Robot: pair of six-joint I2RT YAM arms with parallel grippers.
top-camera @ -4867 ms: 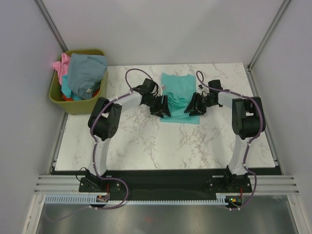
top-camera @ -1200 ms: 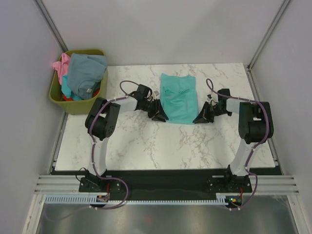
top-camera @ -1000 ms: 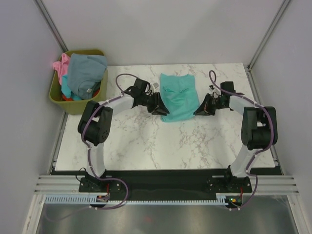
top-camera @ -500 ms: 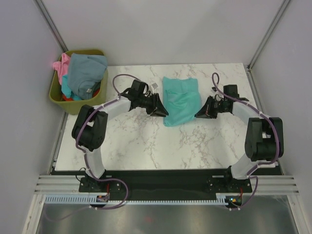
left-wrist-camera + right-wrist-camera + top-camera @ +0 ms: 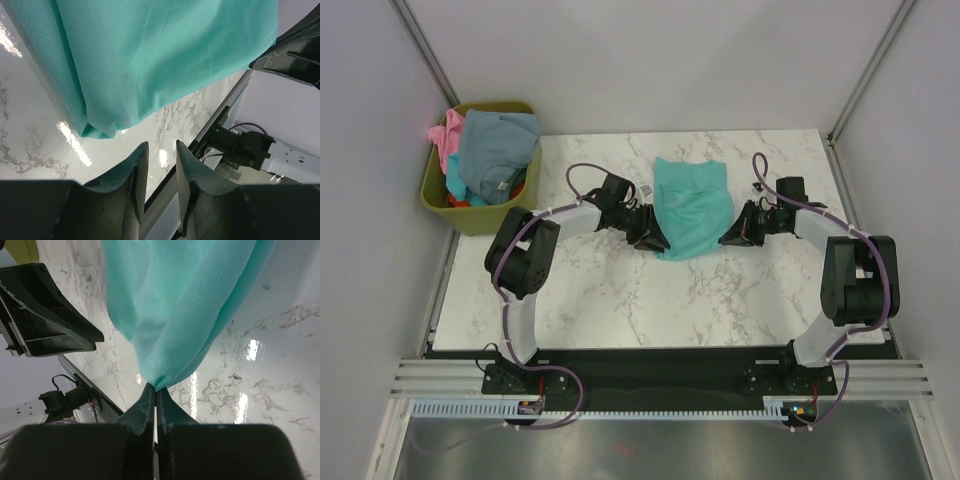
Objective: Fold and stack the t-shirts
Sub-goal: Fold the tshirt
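A teal t-shirt (image 5: 690, 200) lies folded into a narrow shape on the marble table (image 5: 620, 290), between my two grippers. My right gripper (image 5: 726, 239) is shut on the shirt's near right corner; in the right wrist view the jaws (image 5: 156, 390) pinch a bunched tip of the teal cloth (image 5: 170, 305). At the shirt's near left edge my left gripper (image 5: 652, 240) stands open. Its fingers (image 5: 161, 150) hold nothing, and the cloth's corner (image 5: 100, 131) lies just beyond them. More t-shirts, grey-blue (image 5: 498, 145) and pink (image 5: 444, 135), sit piled in the bin.
The olive-green bin (image 5: 480, 218) stands on the table's far left corner, with teal and red-orange cloth showing under the pile. Grey walls close in the back and both sides. A black rail (image 5: 650, 375) runs along the near edge by the arm bases.
The right gripper has drawn the shirt's corner nearer, and the near edge has slid toward me. The left gripper has moved nearer along the left edge, now less open.
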